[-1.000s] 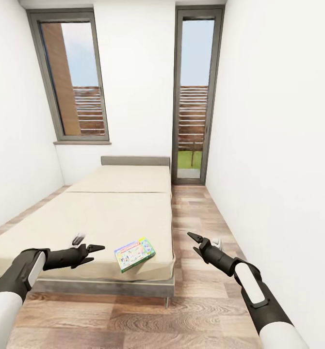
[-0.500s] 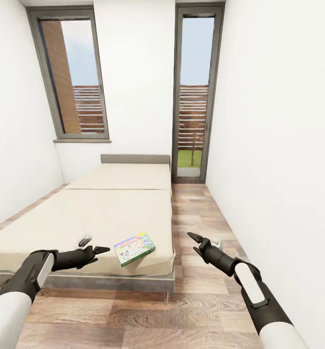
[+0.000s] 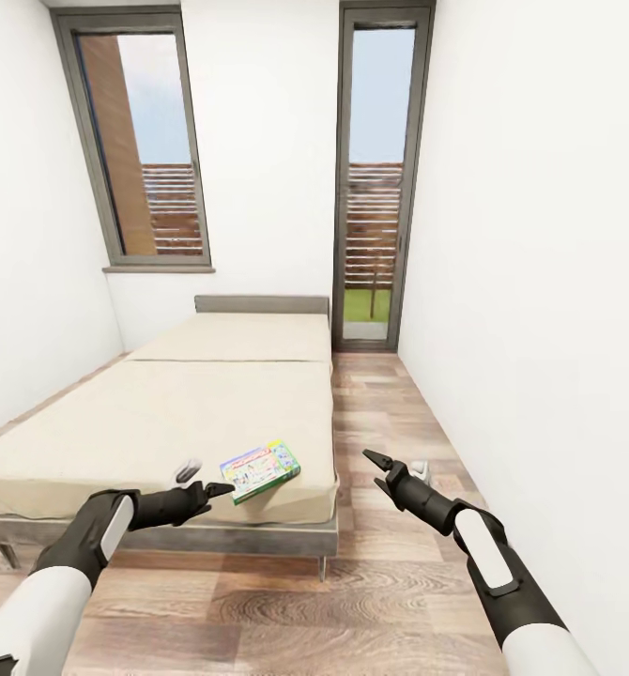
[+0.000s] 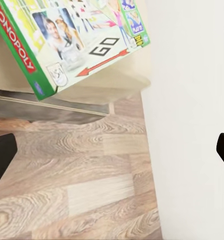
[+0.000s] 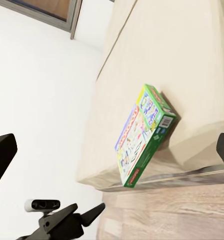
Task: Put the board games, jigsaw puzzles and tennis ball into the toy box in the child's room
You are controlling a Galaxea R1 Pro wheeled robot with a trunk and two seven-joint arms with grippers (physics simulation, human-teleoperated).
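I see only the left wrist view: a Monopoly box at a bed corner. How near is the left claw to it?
Observer: In the head view, the left claw has its tips just short of the board game, not touching.
Operator: Is the claw open?
Observer: Yes, open; the left wrist view shows its two fingers spread.
Operator: Where is the right claw?
Observer: The right claw hangs open over the wooden floor beside the bed, apart from the game.

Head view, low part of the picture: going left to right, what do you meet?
Left claw → board game on the bed → right claw over the wood floor.
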